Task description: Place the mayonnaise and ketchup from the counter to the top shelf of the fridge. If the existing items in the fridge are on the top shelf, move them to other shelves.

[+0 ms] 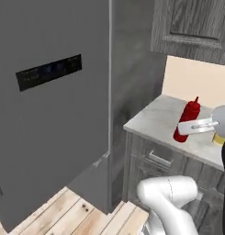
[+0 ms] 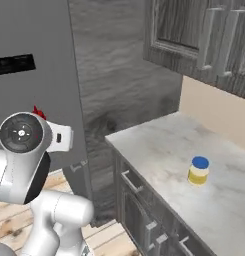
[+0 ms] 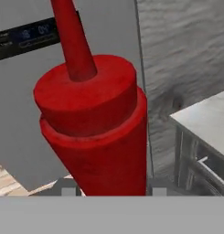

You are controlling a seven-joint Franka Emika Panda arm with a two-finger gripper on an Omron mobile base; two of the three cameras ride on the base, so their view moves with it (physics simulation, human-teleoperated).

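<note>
The ketchup point(image 1: 187, 120) was in the gripper point(image 1: 193, 127), lifted beside the counter point(image 1: 155, 120), so the arm should carry it upright and slowly toward the fridge point(image 1: 49, 114). The jaws stood narrow and seemed clamped on the bottle's body, though the fingertips were hardly visible. The mayonnaise point(image 2: 198, 170) stood on the counter.
</note>
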